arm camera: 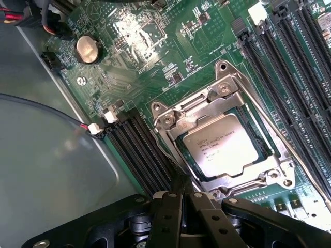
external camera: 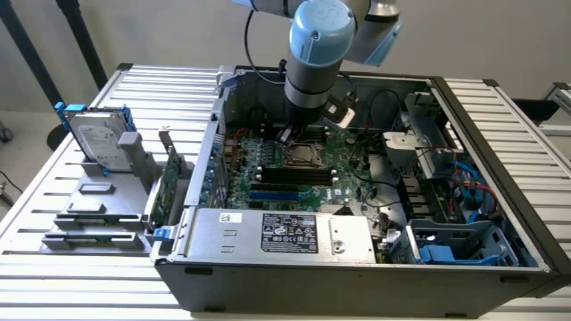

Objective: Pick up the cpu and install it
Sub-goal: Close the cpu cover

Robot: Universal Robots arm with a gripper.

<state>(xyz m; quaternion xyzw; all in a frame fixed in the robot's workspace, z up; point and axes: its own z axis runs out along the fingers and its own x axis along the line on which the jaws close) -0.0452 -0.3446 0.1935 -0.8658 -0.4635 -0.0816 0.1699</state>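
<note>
hovering with jaws pinched together and empty, the gripper (arm camera: 181, 206) hangs just beside the socket (arm camera: 225, 139) on the motherboard (arm camera: 155, 51), where the cpu (arm camera: 220, 144) already lies flat in its metal frame, seemingly released there for seating

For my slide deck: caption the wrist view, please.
Shut claw poised above the cpu seated in its motherboard socket.

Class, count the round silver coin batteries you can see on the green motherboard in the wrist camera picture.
1. The coin battery sits on the motherboard apart from the cpu socket, near the board's edge. Others may be hidden.
</note>
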